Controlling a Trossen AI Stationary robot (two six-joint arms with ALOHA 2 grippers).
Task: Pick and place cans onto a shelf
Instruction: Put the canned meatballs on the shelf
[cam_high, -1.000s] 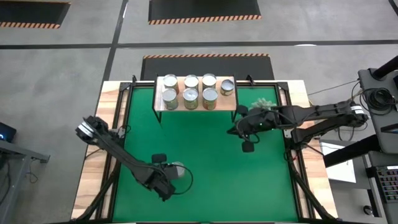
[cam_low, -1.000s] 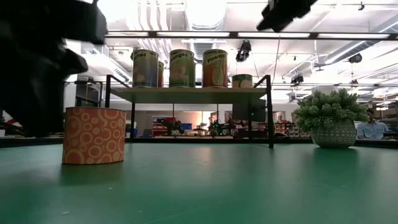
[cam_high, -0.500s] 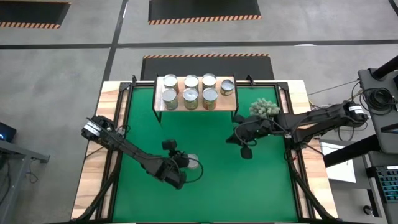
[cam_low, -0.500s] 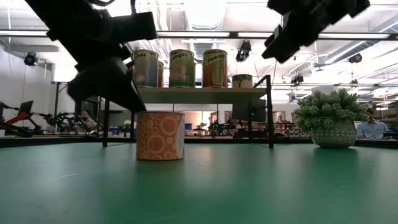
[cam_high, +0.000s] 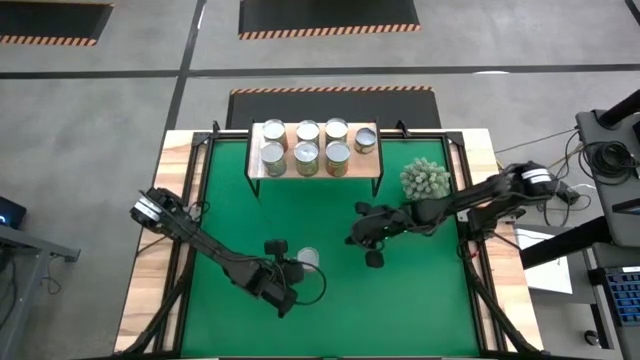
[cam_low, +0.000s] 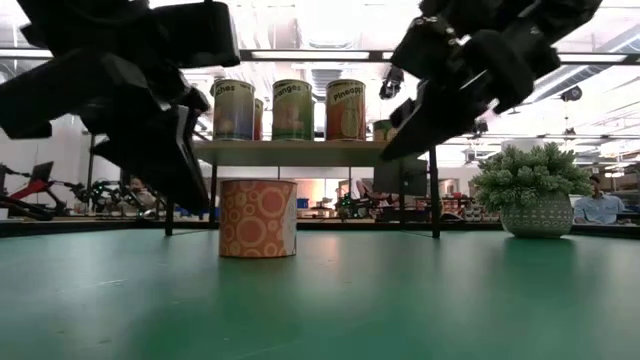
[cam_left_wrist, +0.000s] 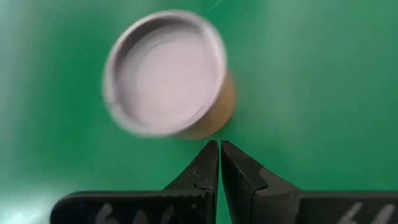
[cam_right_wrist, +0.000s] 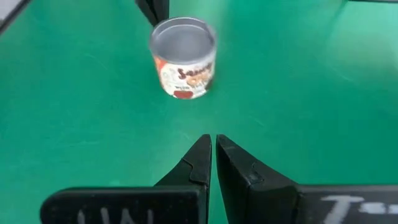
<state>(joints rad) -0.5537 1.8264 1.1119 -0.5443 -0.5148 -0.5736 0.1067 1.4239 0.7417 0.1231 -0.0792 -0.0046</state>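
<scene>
Seven cans (cam_high: 306, 158) on the shelf (cam_high: 370, 167), one loose can (cam_high: 307, 258) between two closed end effectors.

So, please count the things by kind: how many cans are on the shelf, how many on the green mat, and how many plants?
Cans on the shelf: 7
Cans on the green mat: 1
Plants: 1
Total: 9 things
</scene>
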